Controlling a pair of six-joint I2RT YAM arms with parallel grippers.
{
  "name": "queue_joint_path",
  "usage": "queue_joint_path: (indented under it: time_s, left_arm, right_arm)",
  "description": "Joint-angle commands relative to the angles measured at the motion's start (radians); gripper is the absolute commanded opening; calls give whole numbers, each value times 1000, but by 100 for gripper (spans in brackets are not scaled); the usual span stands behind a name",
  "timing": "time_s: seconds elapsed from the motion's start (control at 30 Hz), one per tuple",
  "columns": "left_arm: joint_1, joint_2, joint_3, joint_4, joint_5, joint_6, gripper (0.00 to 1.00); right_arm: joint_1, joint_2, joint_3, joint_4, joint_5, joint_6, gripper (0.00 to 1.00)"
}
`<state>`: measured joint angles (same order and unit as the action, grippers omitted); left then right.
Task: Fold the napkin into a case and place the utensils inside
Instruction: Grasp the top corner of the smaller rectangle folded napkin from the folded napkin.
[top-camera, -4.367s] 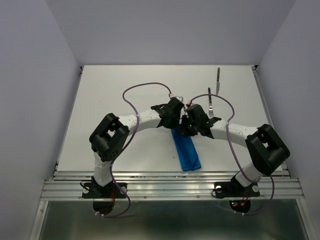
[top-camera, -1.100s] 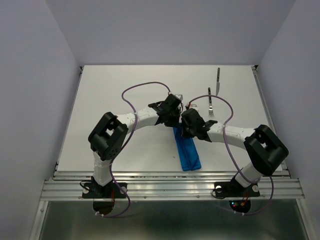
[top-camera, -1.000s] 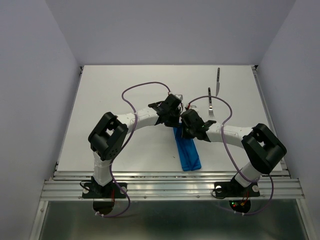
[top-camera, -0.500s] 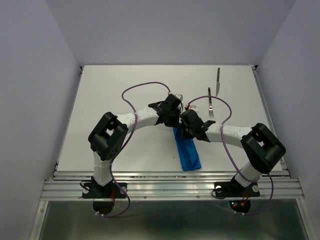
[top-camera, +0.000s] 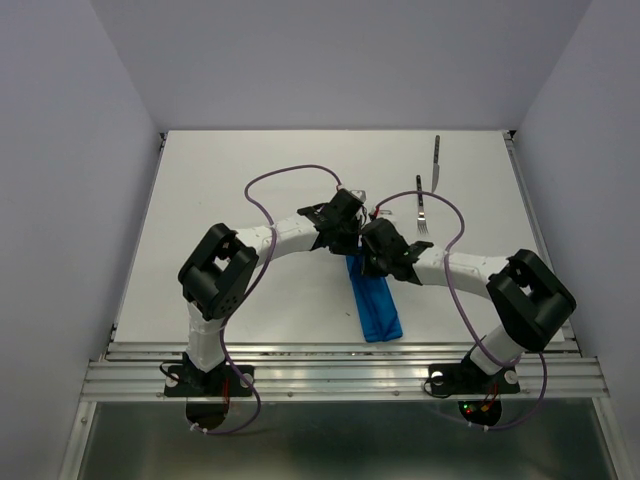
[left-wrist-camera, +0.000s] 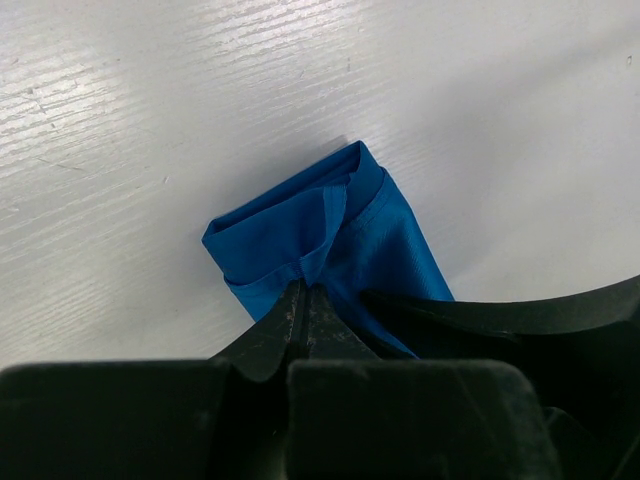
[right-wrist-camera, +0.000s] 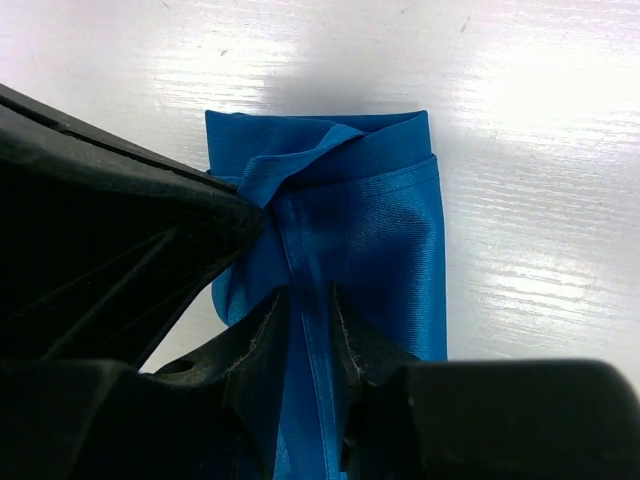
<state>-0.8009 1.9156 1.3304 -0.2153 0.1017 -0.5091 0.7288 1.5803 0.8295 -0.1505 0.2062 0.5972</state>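
The blue napkin (top-camera: 376, 303) lies as a narrow folded case (right-wrist-camera: 392, 232) near the table's front middle. My left gripper (left-wrist-camera: 305, 286) is shut on the upper layer at the case's far end, pinching it into a small peak (left-wrist-camera: 318, 255). Close beside it my right gripper (right-wrist-camera: 308, 296) is open a little, its fingers astride a raised hem (right-wrist-camera: 300, 262) of the cloth. From above, both grippers (top-camera: 352, 240) (top-camera: 370, 252) meet over that far end and hide it. The fork (top-camera: 421, 212) and knife (top-camera: 436, 160), the utensils, lie on the table at the back right.
The white table (top-camera: 230, 190) is walled on three sides. A metal rail (top-camera: 340, 365) runs along the near edge by the arm bases. Purple cables (top-camera: 290, 172) loop above both forearms.
The right gripper has stayed at the napkin's far end, next to the left gripper. Over the last second almost nothing moves.
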Motion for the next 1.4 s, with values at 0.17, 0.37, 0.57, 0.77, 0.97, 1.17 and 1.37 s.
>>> queue_joint_path:
  time_s: [0.17, 0.37, 0.57, 0.77, 0.97, 1.17, 1.37]
  left_arm:
    - [-1, -12, 18, 19, 9, -2, 0]
    - [-1, -15, 18, 19, 12, -2, 0]
    - [0, -15, 18, 19, 13, -2, 0]
    - [-1, -15, 20, 21, 16, -2, 0]
    - [-1, -17, 15, 27, 23, -5, 0]
    - [-1, -17, 12, 31, 29, -6, 0]
    - [-1, -24, 13, 31, 30, -9, 0]
  right_arm:
    - [29, 0, 7, -26, 28, -20, 28]
    - [29, 46, 2, -24, 55, -20, 22]
    - [29, 30, 11, -23, 64, -11, 7]
    - [29, 11, 29, -29, 65, -11, 1]
    - [29, -45, 25, -5, 26, -2, 1]
    - [29, -69, 39, 14, -7, 4, 1]
    - [29, -22, 54, 31, -19, 7, 1]
